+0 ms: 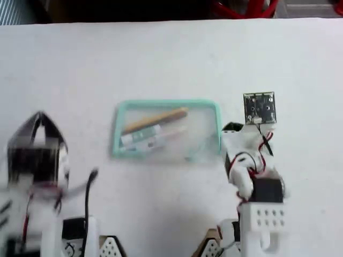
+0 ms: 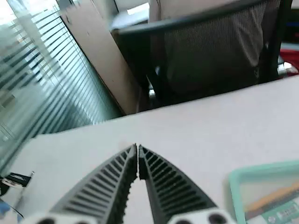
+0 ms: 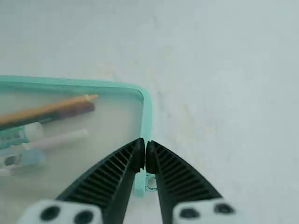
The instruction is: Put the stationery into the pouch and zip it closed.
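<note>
right gripper (image 3: 142, 151) closed at pouch (image 3: 146, 112) end — maybe pinching | mint-rimmed, clear, stationery (image 3: 46, 111) inside | left gripper (image 2: 138, 156) closed

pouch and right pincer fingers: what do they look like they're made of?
Pouch: looks like soft, frosted translucent plastic, since the stationery shows hazily through it. The trim is opaque mint, maybe vinyl or fabric. Right pincer fingers: matte black with ribbed faces, probably printed plastic, possibly rubber.

Left gripper (image 2: 138, 161): tips are pressed together above the table (image 2: 210, 126).
Pouch (image 2: 232, 179): a corner is seen nearby, with stationery (image 2: 275, 198) inside.
</note>
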Controlling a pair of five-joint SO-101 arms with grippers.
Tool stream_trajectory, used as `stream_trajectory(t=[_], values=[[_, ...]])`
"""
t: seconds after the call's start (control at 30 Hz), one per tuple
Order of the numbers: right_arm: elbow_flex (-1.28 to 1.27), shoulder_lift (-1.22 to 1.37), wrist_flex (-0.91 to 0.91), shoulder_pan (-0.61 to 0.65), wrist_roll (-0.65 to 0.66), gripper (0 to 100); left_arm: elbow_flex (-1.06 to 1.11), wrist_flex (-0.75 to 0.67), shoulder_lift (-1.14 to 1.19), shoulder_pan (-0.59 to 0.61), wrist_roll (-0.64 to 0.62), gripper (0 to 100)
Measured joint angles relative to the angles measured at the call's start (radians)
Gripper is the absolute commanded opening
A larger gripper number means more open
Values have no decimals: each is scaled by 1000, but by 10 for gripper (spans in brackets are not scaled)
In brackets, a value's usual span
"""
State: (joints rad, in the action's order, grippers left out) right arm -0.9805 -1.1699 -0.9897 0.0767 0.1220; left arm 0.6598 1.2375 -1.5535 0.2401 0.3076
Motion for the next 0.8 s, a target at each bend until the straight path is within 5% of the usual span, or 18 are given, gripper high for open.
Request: stream_trajectory(t=[0.13, 0.33, 0.53, 0.8], values=[[233, -265, -227, 64, 49, 18, -63, 80, -250, 0, 0, 24], [311, -608, -267, 150, 173, 18, -14, 106, -255, -26, 0, 24], [311, -632, -313, 160, 184, 18, 189, 77, -270, -305, 0, 24], [379, -635, -316, 160, 184, 18, 166, 192, -272, -255, 0, 32]])
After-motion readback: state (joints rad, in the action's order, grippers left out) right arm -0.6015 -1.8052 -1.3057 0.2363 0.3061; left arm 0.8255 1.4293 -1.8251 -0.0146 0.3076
